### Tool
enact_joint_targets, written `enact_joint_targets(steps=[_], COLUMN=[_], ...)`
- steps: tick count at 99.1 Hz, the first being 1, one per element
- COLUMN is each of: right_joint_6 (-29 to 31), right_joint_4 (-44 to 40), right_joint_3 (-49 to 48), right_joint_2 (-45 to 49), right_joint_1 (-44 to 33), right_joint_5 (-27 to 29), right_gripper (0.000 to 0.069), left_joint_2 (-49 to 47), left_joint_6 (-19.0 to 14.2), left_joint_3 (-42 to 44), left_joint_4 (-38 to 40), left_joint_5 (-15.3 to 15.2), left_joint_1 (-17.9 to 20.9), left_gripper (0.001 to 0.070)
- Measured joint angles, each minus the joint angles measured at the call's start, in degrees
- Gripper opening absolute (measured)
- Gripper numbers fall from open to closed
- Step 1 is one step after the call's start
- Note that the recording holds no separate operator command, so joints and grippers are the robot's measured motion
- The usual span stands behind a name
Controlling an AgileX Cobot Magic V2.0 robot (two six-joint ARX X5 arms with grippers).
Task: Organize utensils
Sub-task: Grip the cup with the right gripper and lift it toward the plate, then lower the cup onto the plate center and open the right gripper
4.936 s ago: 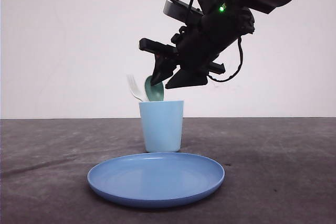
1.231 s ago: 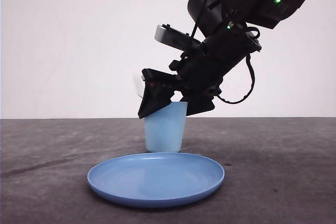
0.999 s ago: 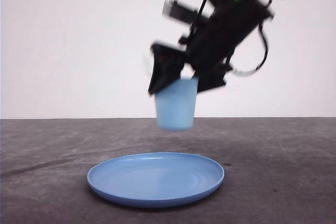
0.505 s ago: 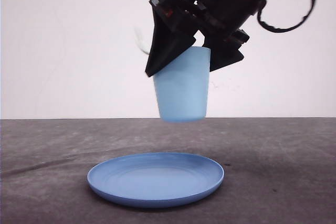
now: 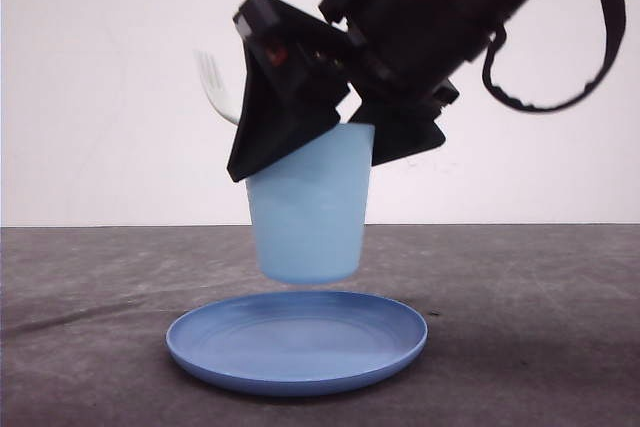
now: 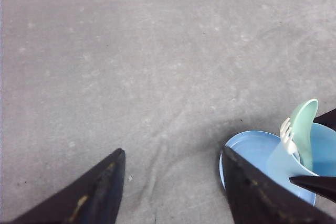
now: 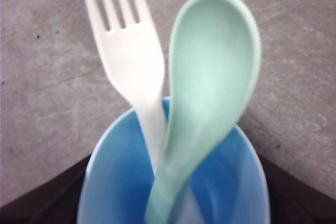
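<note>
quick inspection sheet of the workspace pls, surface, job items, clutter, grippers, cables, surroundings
surface: dark grey table, faintly mottled
job's things: white fork and mint spoon stand in the light blue cup, heads above the rim
clutter: round blue plate on the table under the cup
grippers: right gripper shut on the cup, held clear of the plate; left gripper open, holding nothing, above the table
cables: black cable looped beside the right arm
surroundings: plain white wall behind the table
</note>
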Motion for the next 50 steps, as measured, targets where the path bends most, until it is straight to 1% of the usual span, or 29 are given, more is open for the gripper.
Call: enact_joint_targets(steps=[9,36,50], right_joint_6=[0.83,1.33,1.36], right_joint_4=[4.13,8.96,9.77], right_joint_3=[-1.44,-1.51,-1.53], right_joint_2=[0.68,7.15,9.7], right_joint_1=[-0.04,0.0,0.0], right_joint_5=[0.13,-0.02,-0.02], right_gripper=[0.0465,0.0465,0.0465], left_joint_2=[0.0,0.0,0.0], left_joint_6=[0.0,0.0,0.0], left_joint_3=[0.0,0.0,0.0], left_joint_4=[0.0,0.0,0.0], left_joint_5=[0.0,0.0,0.0], left_joint_1=[0.0,0.0,0.0], left_gripper=[0.0351,0.0351,0.0351])
